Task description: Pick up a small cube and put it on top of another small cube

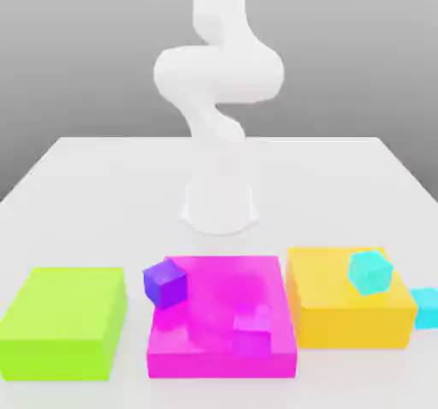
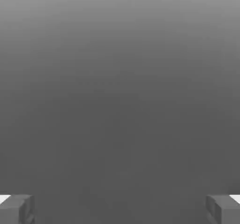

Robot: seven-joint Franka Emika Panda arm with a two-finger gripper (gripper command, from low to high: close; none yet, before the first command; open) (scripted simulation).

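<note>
Three flat blocks are set in a row along the near part of the white table [image 1: 77,193]: a green block [image 1: 64,317] at the exterior view's left, a magenta block [image 1: 221,313] in the middle, and a yellow block [image 1: 346,300] at the exterior view's right. A purple cube [image 1: 165,282] is seen tilted at the magenta block's left far corner, overlapping its edge. A small magenta cube [image 1: 253,334] is placed on the magenta block near its front edge. A pale turquoise cube [image 1: 370,271] is perched, tilted, on top of the yellow block. The small cube [image 1: 425,305], bright cyan, is found on the table just beside the yellow block's right side, at the picture's right edge.

The white arm [image 1: 218,74] is raised above its base [image 1: 219,204] behind the blocks, well apart from them. Bare table is left between the base and the row, and on both sides of the base.

In the hand view the pincer [image 2: 120,209] is shown spread wide, with its fingertips [image 2: 16,209] at the two lower corners and nothing between them.
</note>
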